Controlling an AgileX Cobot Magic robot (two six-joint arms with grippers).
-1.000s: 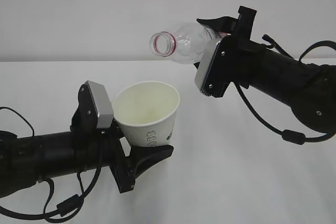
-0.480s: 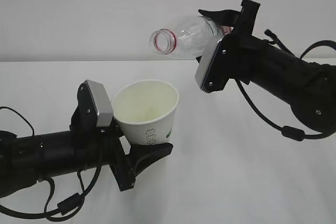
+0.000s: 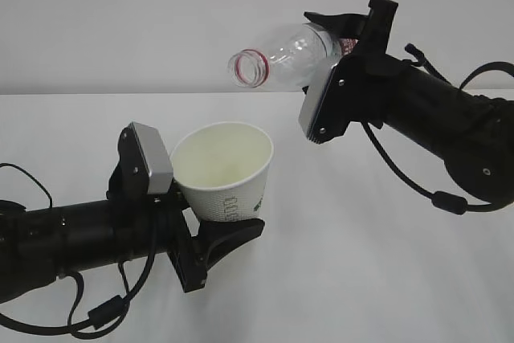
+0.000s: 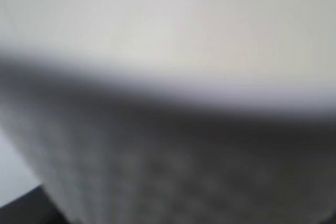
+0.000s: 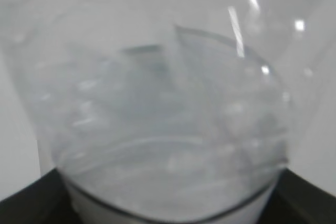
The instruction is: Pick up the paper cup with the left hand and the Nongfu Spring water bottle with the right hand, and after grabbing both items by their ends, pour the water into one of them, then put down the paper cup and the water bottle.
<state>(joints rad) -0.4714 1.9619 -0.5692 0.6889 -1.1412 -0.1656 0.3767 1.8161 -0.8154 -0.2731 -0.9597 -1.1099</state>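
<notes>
A: Exterior? What's changed?

B: The right hand (image 3: 341,34) has lifted a little, and the Nongfu Spring water bottle (image 3: 281,58) clamped in it now tips its mouth lower, up and right of the paper cup (image 3: 222,170). The left hand (image 3: 210,230) grips the cup, held off the table (image 3: 385,263). No stream visible.

A: Left wrist?

B: Blurred cup wall (image 4: 168,77), a bit of dark gripper finger at the lower left.

A: Right wrist?

B: Clear bottle (image 5: 168,103) fills the frame, gripped. Likely mid-pour.
</notes>
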